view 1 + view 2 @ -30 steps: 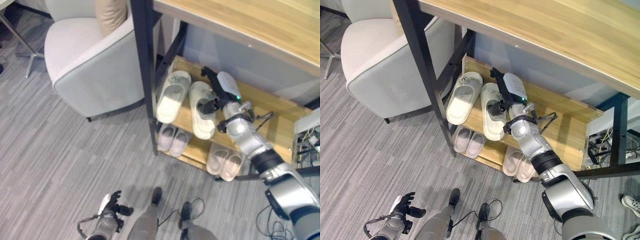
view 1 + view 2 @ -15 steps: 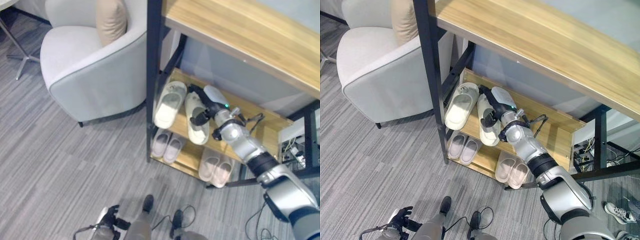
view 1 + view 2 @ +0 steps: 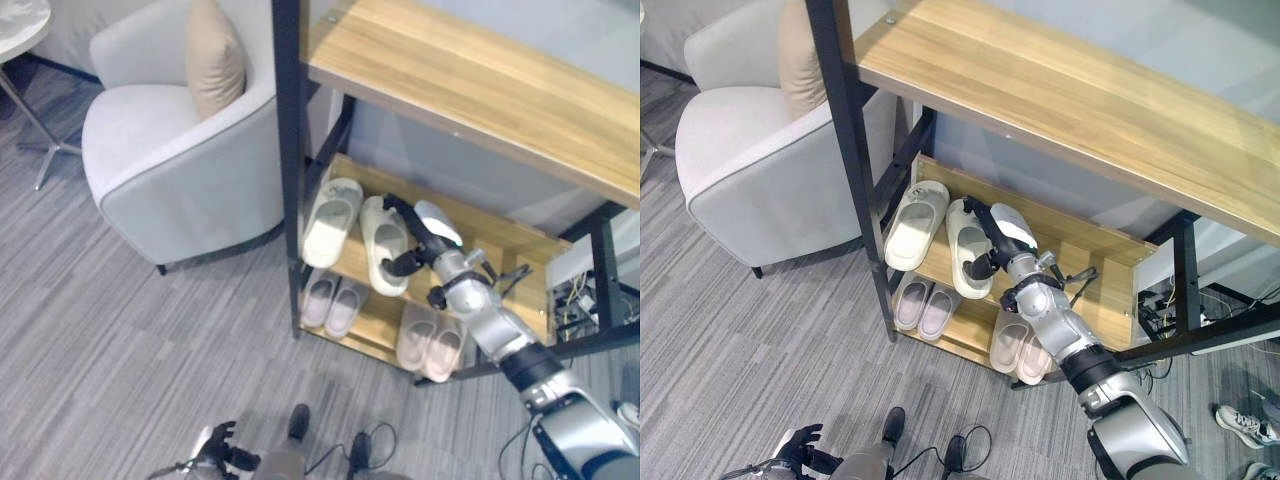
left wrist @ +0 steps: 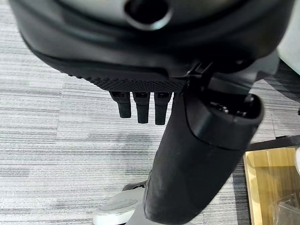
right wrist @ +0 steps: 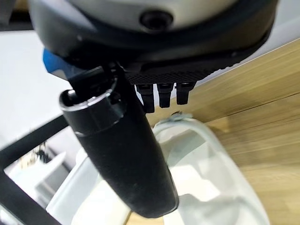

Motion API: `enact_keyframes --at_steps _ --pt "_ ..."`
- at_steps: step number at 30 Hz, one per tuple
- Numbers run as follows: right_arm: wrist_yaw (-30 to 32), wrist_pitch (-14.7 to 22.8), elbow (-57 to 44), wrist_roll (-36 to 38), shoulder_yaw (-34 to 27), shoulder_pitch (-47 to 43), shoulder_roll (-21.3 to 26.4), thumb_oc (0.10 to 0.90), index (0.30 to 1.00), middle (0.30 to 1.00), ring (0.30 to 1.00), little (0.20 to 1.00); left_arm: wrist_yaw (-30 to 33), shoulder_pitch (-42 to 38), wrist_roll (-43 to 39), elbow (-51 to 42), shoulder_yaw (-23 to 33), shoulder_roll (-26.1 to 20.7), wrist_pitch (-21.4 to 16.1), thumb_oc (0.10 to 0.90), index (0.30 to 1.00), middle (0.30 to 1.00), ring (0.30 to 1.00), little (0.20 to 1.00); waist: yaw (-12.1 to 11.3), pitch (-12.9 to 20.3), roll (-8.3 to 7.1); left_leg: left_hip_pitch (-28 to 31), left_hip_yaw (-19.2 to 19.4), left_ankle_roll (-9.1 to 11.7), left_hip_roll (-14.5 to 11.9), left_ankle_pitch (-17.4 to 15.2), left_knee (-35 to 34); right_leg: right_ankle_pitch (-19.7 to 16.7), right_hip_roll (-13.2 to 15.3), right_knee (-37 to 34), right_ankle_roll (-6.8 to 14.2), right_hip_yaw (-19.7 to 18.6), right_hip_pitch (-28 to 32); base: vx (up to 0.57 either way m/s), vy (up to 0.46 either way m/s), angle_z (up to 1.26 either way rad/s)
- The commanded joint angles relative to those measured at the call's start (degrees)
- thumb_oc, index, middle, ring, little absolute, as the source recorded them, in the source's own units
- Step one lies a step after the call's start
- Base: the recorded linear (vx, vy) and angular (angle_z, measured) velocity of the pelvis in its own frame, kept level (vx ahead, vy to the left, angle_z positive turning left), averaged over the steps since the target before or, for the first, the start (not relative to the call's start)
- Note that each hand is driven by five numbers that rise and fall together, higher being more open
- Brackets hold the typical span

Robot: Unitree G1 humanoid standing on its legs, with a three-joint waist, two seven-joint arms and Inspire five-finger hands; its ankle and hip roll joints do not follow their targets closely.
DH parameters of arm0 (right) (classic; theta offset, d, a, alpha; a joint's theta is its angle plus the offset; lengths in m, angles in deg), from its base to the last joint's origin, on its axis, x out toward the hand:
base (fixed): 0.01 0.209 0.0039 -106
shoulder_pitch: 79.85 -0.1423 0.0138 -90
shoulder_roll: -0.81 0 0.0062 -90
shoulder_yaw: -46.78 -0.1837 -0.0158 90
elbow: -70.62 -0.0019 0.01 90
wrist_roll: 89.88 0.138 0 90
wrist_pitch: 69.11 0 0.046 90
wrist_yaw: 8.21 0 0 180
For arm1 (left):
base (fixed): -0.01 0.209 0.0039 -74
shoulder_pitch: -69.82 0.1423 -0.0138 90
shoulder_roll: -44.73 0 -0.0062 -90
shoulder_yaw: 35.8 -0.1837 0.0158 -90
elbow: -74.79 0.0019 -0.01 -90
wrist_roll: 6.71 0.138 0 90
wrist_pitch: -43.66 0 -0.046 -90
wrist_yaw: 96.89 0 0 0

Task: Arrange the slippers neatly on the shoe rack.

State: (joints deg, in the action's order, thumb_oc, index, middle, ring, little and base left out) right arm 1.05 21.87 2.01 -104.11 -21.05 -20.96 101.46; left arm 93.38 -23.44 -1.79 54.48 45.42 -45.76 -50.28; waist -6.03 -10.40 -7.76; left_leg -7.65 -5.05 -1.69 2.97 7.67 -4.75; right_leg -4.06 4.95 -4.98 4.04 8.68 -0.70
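- Wooden shoe rack (image 3: 520, 245) with black frame, beside a grey armchair (image 3: 170, 170).
- Cream slippers (image 3: 333, 220) lie side by side on its middle shelf.
- Right hand (image 3: 992, 238) moves over the right slipper (image 3: 965, 262), fingers loosely open, gripping nothing.
- Left hand (image 3: 222, 445) hangs low, relaxed, empty.

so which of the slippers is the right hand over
The right-hand cream slipper of the big pair on the middle shelf; the right hand is moving over it, while its mate sits apart.

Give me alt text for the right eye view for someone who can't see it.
The robot's right hand moves over the right one of two pale slippers on the middle shelf of a wooden shoe rack. Two smaller pairs sit below, a grey armchair stands alongside.
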Motion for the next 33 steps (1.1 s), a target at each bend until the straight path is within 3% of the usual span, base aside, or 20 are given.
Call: enact_keyframes --at_steps 1,6,14,33 --pt "4.6 5.0 -3.22 2.74 -4.51 -1.55 1.51 0.8 0.9 0.9 0.9 0.9 0.16 -0.41 1.23 3.53 -1.57 -0.54 -0.63 0.8 0.9 0.9 0.9 0.9 -0.44 6.03 -0.18 6.36 2.14 0.37 -1.59 -10.43 -0.25 2.8 1.92 2.16 2.45 -0.44 -2.1 0.03 0.001 -0.03" --pt "4.63 6.14 -5.21 4.31 -7.85 5.54 1.27 0.8 0.9 0.9 0.9 0.9 -0.03 0.63 1.84 3.85 -0.81 -0.05 -0.59 0.8 0.9 0.9 0.9 0.9 0.23 7.14 0.42 7.53 2.45 0.41 -1.72 -10.97 -0.25 2.97 1.82 1.75 2.46 -0.65 -1.07 0.02 -0.011 -0.01" --pt "1.38 6.01 -4.42 3.43 -6.99 11.35 1.0 0.8 0.9 0.9 0.9 0.9 -0.9 1.94 2.41 4.38 -0.21 0.65 -0.57 0.8 0.9 0.9 0.9 0.9 0.82 7.96 0.95 8.54 2.55 0.55 -1.87 -11.27 -0.25 3.21 1.81 1.56 2.42 -0.52 -0.18 0.01 -0.004 -0.03" --pt "-3.12 6.58 1.7 9.68 -0.62 11.67 -5.49 0.8 0.9 0.9 0.9 0.9 -1.05 1.96 2.54 4.17 -1.28 1.08 -0.78 0.8 0.9 0.9 0.9 0.9 0.43 7.88 1.52 8.51 2.56 0.47 -1.62 -10.98 -0.25 2.85 1.91 1.41 2.35 -0.51 -0.04 0.0 0.0 0.0"
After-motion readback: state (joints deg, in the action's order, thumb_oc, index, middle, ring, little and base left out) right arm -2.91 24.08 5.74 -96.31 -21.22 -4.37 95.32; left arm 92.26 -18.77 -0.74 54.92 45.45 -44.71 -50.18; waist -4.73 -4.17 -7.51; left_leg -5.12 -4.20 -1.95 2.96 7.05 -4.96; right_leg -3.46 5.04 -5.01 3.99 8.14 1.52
